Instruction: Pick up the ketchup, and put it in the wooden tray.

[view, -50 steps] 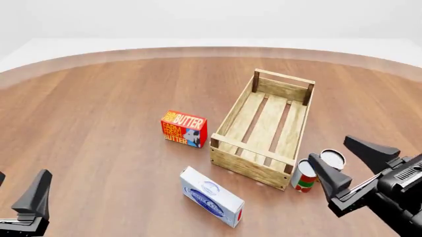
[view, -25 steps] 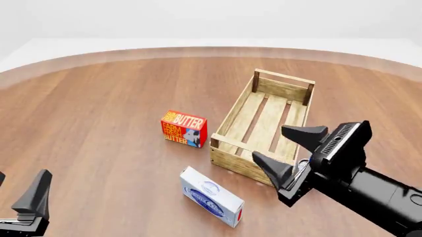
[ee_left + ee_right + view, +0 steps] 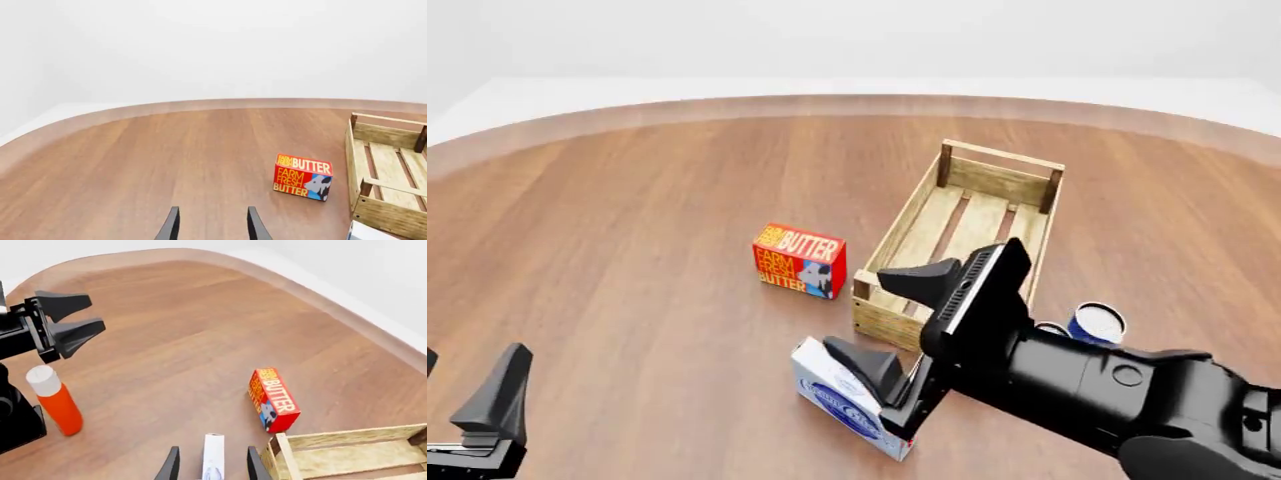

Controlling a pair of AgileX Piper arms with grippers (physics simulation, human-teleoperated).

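The ketchup (image 3: 59,402) shows only in the right wrist view: an orange-red bottle with a white cap, upright on the table beside the left arm's black body. It is out of the front and left wrist views. The wooden tray (image 3: 972,250) stands right of centre, with nothing in it; it also shows in the left wrist view (image 3: 387,172) and the right wrist view (image 3: 347,455). My right gripper (image 3: 854,310) is open and empty, above the white-and-blue box. My left gripper (image 3: 467,378) is open and empty at the near left; it also shows in the right wrist view (image 3: 97,311).
A red-and-yellow butter box (image 3: 799,260) stands left of the tray. A white-and-blue flat box (image 3: 843,400) lies under my right gripper. A blue can (image 3: 1096,323) stands by the tray's near-right corner, partly hidden by my right arm.
My right arm has swung left from the near right, over the cans and the tray's front end, to above the white-and-blue box. The left arm has not moved.
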